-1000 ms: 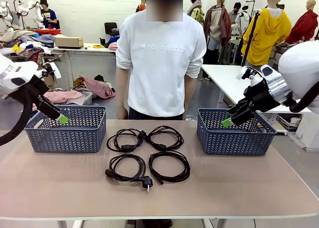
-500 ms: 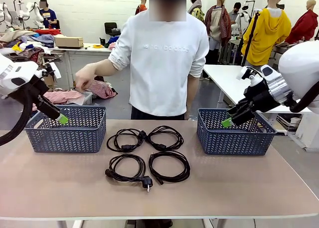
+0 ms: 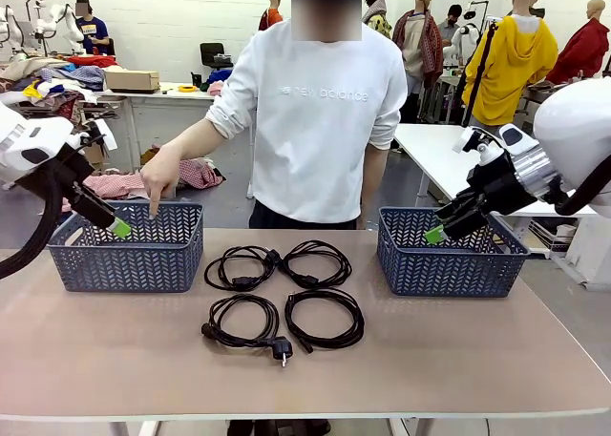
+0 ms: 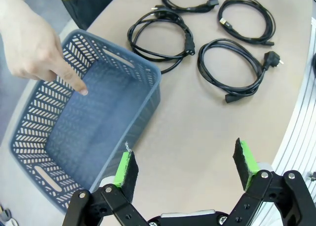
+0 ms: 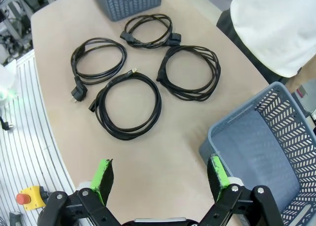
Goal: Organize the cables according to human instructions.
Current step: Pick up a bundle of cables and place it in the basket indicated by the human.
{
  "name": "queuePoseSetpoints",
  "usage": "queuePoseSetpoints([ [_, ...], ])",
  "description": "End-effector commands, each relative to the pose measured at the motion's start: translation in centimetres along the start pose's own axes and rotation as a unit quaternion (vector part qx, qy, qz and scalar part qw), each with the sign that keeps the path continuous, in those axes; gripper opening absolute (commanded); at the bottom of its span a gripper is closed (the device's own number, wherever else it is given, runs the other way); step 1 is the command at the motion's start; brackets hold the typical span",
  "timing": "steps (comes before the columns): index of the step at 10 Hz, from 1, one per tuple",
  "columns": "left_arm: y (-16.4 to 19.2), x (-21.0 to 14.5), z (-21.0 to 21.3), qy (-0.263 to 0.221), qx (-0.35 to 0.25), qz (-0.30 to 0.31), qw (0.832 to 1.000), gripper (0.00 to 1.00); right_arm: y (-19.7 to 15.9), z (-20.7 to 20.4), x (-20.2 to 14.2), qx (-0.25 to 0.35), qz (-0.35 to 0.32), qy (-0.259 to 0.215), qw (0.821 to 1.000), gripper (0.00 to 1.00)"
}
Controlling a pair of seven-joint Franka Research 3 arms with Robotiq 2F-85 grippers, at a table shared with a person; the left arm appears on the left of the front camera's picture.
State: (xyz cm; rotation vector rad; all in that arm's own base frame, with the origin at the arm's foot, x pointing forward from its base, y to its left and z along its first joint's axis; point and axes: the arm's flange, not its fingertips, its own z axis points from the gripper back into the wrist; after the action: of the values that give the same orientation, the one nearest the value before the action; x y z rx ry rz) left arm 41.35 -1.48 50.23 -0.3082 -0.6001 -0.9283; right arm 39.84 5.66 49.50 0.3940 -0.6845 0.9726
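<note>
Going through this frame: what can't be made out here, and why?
Front view: floors of left basket and right basket, behind their near walls.
Left wrist view: far-right cable, cut by the top edge.
Right wrist view: right basket's far end, cut by the right edge.
Front view: which cable the person's hand means; it points at the left basket.

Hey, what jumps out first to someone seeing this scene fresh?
Four black cables lie coiled in a two-by-two block at mid-table, between the left basket and the right basket, both blue. The person's hand points a finger down into the left basket. The robot's left hand and right hand hang open, one by each basket.
</note>
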Motion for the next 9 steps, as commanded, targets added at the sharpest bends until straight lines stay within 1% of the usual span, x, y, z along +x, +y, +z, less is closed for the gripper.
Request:
queuePoseSetpoints([
  [1,0.1,-0.1,0.2,-0.011,-0.008,0.001,1.000,1.00,-0.3,-0.2,0.1,0.005,0.004,-0.014,1.000,1.00],
  [6,0.1,-0.1,0.2,-0.011,-0.008,0.001,1.000,1.00,-0.3,-0.2,0.1,0.005,0.004,-0.014,1.000,1.00],
  [7,0.0,0.0,0.0,0.000,0.000,0.000,1.000,1.00,-0.3,-0.2,0.1,0.005,0.004,-0.014,1.000,1.00],
  [9,-1.0,2.5,-1.5,0.038,0.002,-0.067,0.997,1.00,-0.3,-0.2,0.1,0.005,0.004,-0.014,1.000,1.00],
])
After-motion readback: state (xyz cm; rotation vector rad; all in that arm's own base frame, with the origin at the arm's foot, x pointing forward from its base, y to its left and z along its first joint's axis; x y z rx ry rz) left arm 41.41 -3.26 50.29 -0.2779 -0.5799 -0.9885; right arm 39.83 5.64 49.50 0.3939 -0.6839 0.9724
